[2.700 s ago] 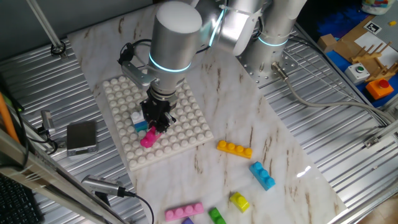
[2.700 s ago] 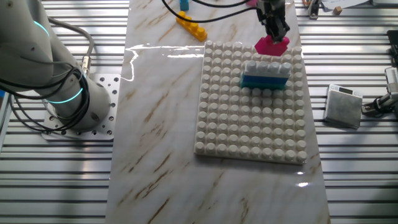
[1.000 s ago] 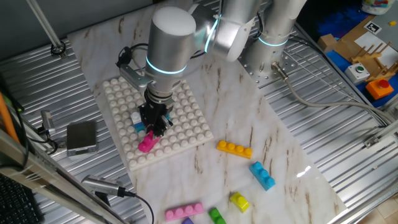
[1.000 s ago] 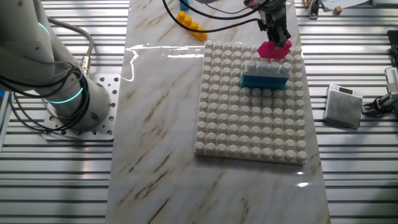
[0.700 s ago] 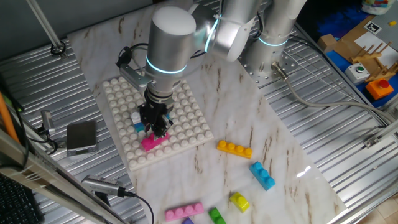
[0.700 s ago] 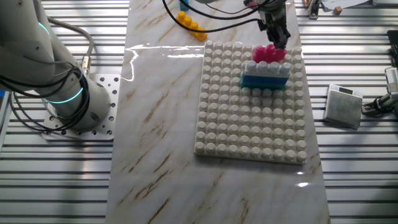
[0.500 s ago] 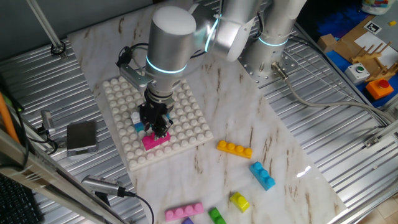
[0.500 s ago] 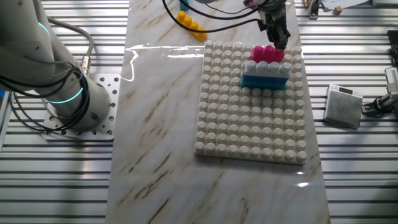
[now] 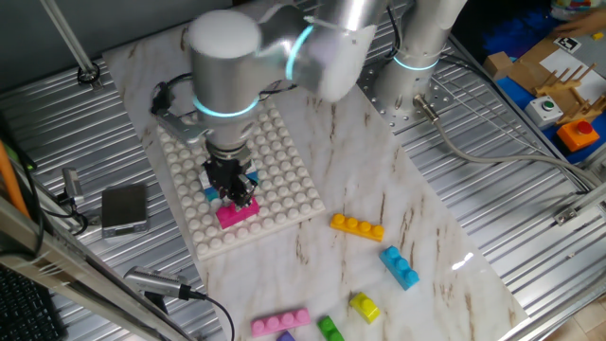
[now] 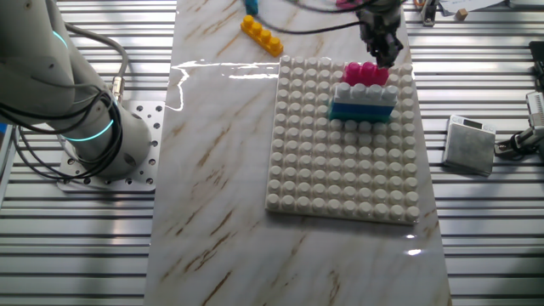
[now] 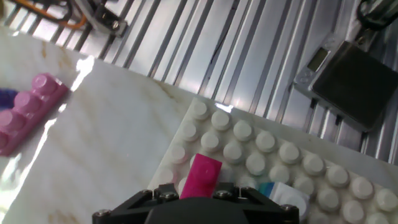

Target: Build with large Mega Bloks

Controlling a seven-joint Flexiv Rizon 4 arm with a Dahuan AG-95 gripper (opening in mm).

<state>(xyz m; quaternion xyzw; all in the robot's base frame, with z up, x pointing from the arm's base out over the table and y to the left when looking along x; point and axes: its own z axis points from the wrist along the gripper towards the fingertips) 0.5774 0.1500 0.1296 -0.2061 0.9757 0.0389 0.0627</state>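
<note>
Fingers (image 9: 236, 192) point straight down, opened at the pink brick (image 9: 237, 211) on the baseplate (image 9: 284, 189)

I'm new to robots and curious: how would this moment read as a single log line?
step: placing brick | pincer: at pink brick, opened | pink brick: on white studded board, beside white-on-blue stack | loose bricks: orange, blue

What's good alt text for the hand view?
A bright pink brick sits on a white studded baseplate, just ahead of the gripper. A paler pink brick lies on the marble table at left.
</note>
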